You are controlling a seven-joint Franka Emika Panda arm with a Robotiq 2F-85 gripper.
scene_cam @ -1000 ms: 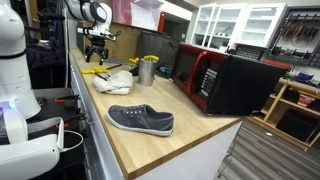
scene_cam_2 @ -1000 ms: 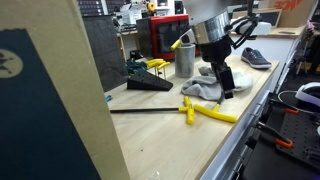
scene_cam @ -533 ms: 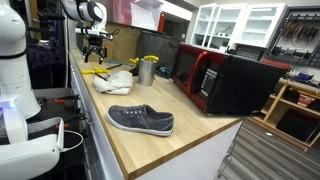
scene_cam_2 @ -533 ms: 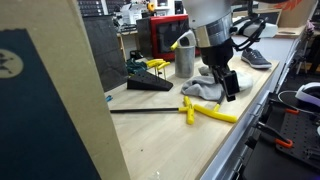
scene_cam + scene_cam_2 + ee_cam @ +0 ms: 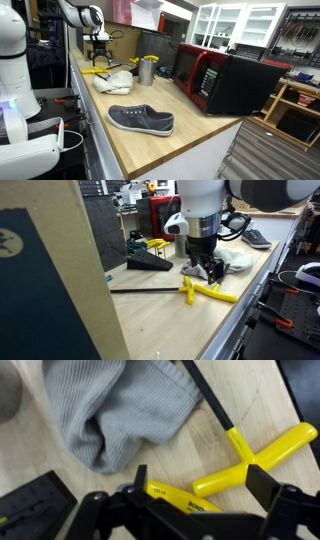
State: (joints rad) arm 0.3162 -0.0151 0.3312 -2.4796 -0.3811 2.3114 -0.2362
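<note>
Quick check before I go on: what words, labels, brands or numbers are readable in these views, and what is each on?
No text can be read in any view.
Yellow handle by the open hand, wrist view: small black print, too blurred to read.
Red microwave in an exterior view: no lettering legible.
Grey shoe in an exterior view: no brand mark visible.

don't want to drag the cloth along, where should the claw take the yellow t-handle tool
Probably the yellow t-handle tool by its thick crossbar, on the arm farthest from the gray cloth. It lies flat on the wooden table, so bring the open claw straight down, jaws across the bar. The black shaft is thin and runs close by the cloth.
</note>
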